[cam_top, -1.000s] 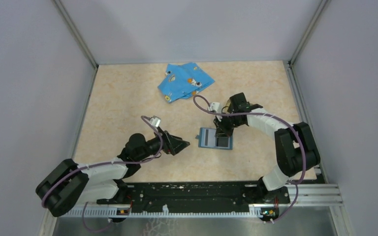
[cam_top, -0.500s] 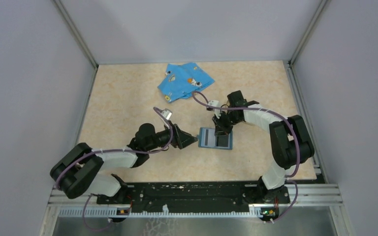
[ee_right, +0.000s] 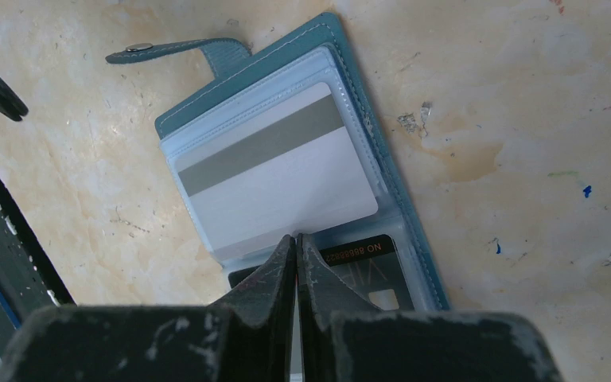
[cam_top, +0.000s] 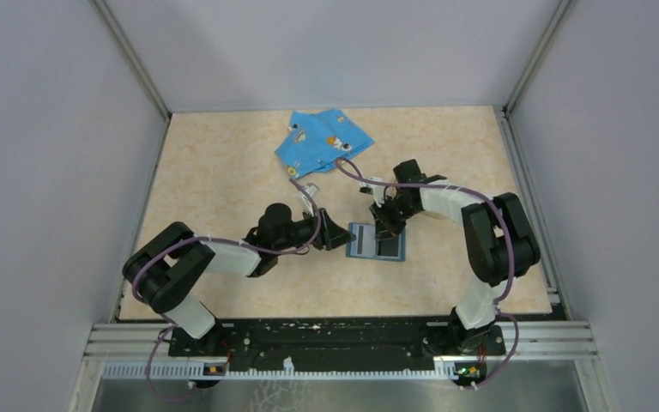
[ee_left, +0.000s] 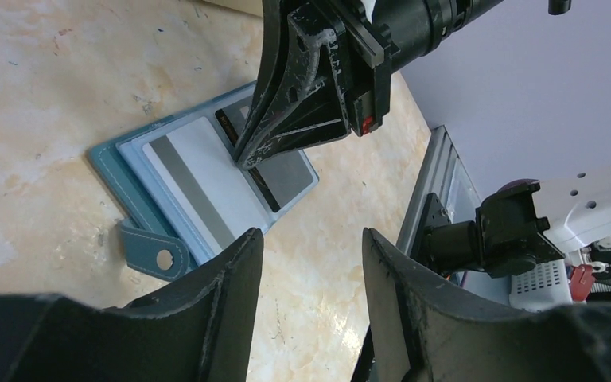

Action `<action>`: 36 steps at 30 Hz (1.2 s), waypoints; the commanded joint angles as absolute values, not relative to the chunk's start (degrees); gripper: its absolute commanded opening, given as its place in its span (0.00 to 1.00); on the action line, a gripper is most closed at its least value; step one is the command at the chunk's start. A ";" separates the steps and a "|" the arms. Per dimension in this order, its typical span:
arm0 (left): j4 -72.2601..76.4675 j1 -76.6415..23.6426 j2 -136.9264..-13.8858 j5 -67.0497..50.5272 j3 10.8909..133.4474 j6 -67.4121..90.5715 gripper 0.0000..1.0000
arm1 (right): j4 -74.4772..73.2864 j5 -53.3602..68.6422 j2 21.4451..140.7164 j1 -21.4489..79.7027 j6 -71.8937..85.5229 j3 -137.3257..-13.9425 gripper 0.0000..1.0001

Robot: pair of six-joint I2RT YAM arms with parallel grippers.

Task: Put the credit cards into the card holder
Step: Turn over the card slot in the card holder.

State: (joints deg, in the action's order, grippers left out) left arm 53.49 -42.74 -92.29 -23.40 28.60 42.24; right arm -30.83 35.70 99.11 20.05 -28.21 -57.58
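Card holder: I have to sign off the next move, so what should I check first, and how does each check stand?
1. The card holder lies open and flat: ok.
2. The white striped card sits in the clear sleeve: ok.
3. The dark card is fully in its pocket: cannot tell, the right gripper hides part of it.
4. The right gripper has its jaws shut and its tip down on the holder: ok.
5. The left gripper has its jaws apart and empty, short of the snap tab: ok.
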 commanded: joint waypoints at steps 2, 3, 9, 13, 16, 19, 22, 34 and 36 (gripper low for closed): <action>52.44 -43.51 -96.07 -23.06 31.73 41.78 0.56 | -29.91 35.25 100.18 19.95 -27.00 -60.21 0.02; 52.10 -43.51 -96.98 -22.97 32.16 41.77 0.56 | -29.89 35.20 100.48 19.97 -26.86 -60.23 0.02; 49.45 -43.51 -100.97 -20.58 33.90 40.73 0.61 | -29.72 34.98 102.46 19.95 -25.60 -60.48 0.02; 49.90 -43.51 -102.74 -21.57 34.43 41.05 0.62 | -30.00 34.64 103.39 19.95 -25.40 -60.71 0.02; 51.13 -43.59 -102.79 -22.29 34.33 41.53 0.62 | -29.98 34.37 103.48 19.96 -25.39 -60.79 0.02; 51.10 -43.68 -102.34 -22.61 34.49 41.50 0.60 | -30.07 34.24 103.57 19.95 -25.39 -60.79 0.02; 51.13 -43.73 -102.09 -23.10 34.71 41.52 0.57 | -30.17 34.28 103.75 19.95 -25.40 -60.84 0.02; 49.03 -44.82 -105.39 -24.52 38.45 41.61 0.54 | -30.50 34.60 103.65 19.95 -25.48 -61.00 0.02; 48.47 -44.90 -106.24 -24.65 38.98 41.60 0.54 | -30.59 34.65 103.62 19.95 -25.44 -61.02 0.02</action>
State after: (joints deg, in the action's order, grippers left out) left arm 49.54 -44.40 -103.50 -23.20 36.53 41.98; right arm -30.89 35.90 102.28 20.05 -25.26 -59.37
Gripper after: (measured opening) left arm 0.539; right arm 0.019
